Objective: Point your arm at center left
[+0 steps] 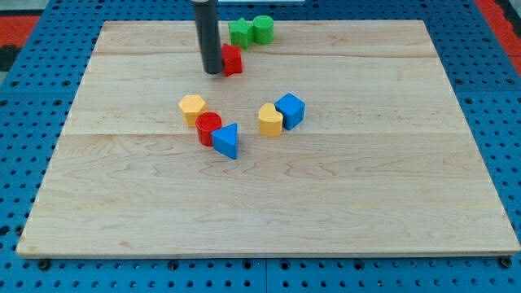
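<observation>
My tip rests on the wooden board near the view's top, left of centre. A red block sits right against the tip's right side. A green star-like block and a green cylinder lie just above it at the top edge. Below the tip, a yellow hexagon block, a red cylinder and a blue triangle block sit in a cluster. To their right a yellow heart-like block touches a blue cube.
The board lies on a blue pegboard table. A red area shows at the view's top left corner and another at the top right.
</observation>
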Controlling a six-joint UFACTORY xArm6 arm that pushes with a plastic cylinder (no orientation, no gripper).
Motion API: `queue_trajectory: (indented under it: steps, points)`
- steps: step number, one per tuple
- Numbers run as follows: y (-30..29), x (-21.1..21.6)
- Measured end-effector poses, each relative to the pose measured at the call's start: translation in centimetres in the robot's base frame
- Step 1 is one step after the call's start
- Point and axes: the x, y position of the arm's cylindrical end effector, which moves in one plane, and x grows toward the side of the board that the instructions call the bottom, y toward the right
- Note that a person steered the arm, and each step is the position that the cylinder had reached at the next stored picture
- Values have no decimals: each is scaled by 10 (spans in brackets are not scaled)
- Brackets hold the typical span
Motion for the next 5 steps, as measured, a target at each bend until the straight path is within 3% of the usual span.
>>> queue_trajectory:
  steps: [3,5]
  points:
    - [37,-27]
    - [74,14]
